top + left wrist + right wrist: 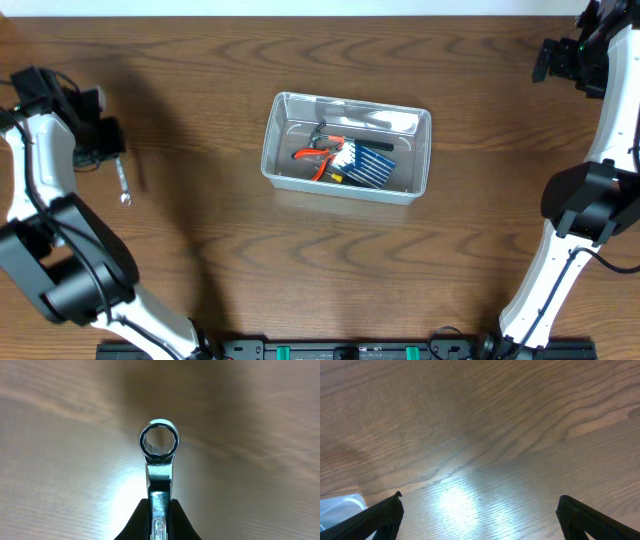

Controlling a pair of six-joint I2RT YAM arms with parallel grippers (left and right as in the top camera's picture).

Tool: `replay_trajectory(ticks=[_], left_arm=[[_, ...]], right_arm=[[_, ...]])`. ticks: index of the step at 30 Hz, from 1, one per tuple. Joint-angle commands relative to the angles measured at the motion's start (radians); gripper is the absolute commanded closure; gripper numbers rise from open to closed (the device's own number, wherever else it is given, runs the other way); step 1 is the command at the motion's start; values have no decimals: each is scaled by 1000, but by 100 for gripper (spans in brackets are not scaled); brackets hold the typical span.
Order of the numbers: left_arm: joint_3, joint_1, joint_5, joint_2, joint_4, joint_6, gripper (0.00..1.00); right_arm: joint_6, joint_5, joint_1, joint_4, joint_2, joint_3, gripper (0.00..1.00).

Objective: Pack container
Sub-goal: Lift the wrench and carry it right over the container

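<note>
Overhead: clear container (270,150) sits at the centre of the wooden table (200,250), a touch toward 12 o'clock, long side running 9 to 3. Inside it lie orange-handled pliers (320,155) on the 9 o'clock half, touching a blue case (368,165) on the 3 o'clock half. Left gripper (105,150) is at the 9 o'clock edge, well apart from the container, jaws clamped on the shank of a steel wrench (123,182) that points toward 6. Left wrist view: ring end of the wrench (159,445) juts out past the black fingers (135,522). Right gripper (560,60) is up at 2 o'clock, jaws wide apart and holding nothing; its fingertips (375,517) frame bare wood, with a container corner (340,505) at 8 o'clock.
</note>
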Motion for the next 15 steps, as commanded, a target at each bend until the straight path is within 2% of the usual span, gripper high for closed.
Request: replay_trajectory(ticks=[1,10,15], left_arm=[[29,-63,93,-106,-5,-23,94],[29,-378,97,-360,34,-37,94],[29,-565,97,-403,102,-76,94]], right_arm=[[15,10,-3,0,-16,-2,1],[15,10,-3,0,-16,-2,1],[15,10,-3,0,-16,-2,1]])
